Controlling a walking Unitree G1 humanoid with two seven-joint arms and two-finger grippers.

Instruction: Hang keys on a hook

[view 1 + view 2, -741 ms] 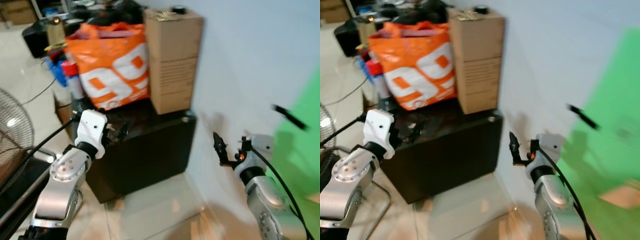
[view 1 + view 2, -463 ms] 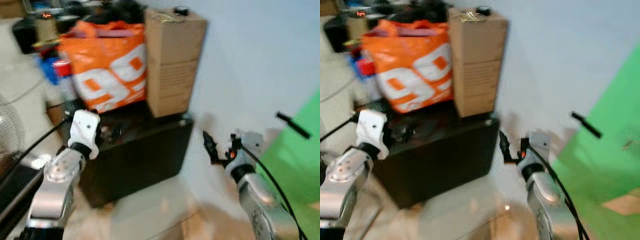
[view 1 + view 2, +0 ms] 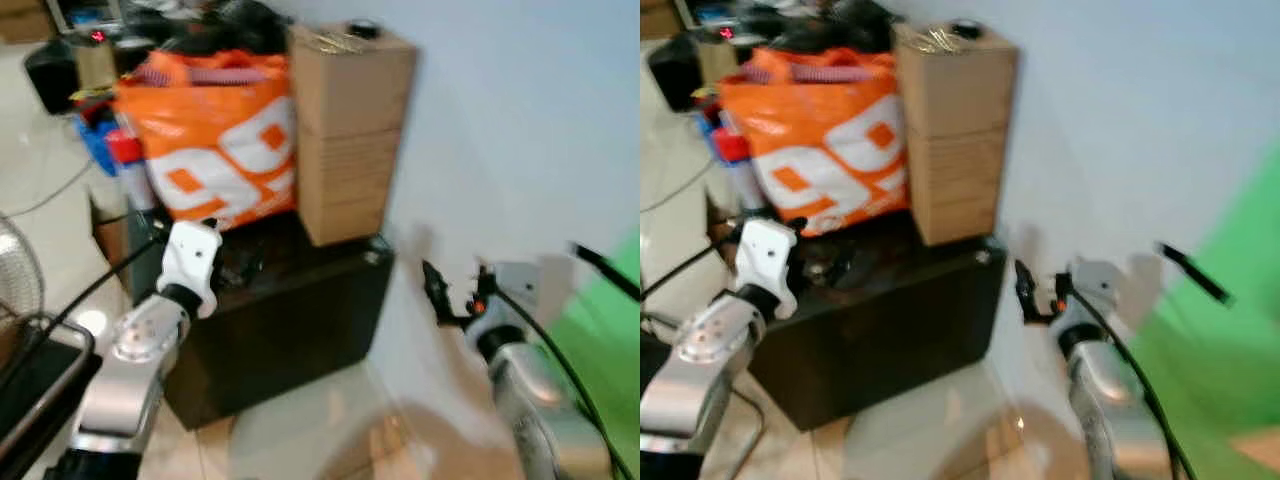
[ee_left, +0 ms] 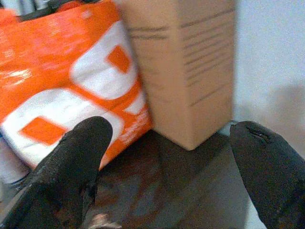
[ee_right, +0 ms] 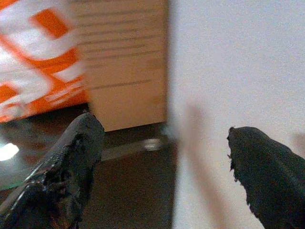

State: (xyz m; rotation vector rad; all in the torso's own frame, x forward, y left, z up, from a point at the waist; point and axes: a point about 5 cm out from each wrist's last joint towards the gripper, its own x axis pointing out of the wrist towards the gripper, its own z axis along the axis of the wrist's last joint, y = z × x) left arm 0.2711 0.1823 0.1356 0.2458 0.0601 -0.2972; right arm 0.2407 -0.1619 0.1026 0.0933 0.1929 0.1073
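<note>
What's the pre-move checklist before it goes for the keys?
1. Keys located: cannot tell; a blurred glint lies on top of the cardboard box.
2. Hook located: cannot tell; a dark peg juts from the wall.
3. Left gripper open and empty: ok.
4. Right gripper open and empty: ok.
5. Image sharp: not ok, blurred.
6. Orange bag crowds the box: not ok.

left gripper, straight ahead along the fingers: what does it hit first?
Probably the cardboard box standing on the dark cabinet, beside the orange bag. The left gripper is open; depth is unclear.
</note>
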